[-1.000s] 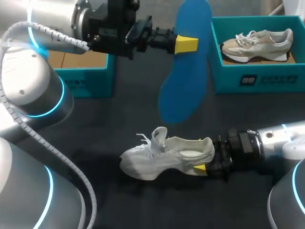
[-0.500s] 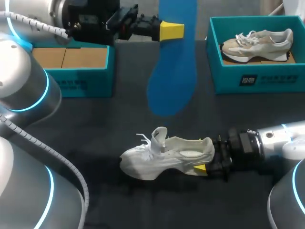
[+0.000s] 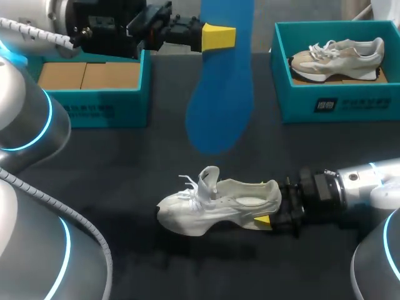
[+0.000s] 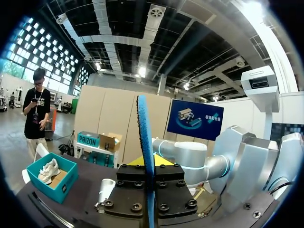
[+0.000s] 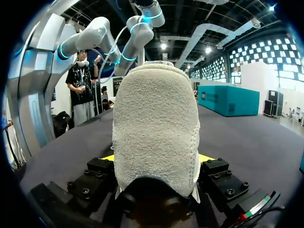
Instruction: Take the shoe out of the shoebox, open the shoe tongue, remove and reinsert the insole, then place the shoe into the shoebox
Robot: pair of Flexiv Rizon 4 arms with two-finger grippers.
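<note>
left end effector (image 3: 219, 37) carried insole (image 3: 220, 106) leftward; right end effector (image 3: 267, 215) seemingly grips shoe (image 3: 206, 209).

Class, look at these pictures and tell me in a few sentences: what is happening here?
The left gripper clamps the blue insole, holding it up above the table. The right gripper is shut on the heel of the white shoe, which rests on the table. The insole is out of the shoe. An open teal shoebox stands behind, at the left.
</note>
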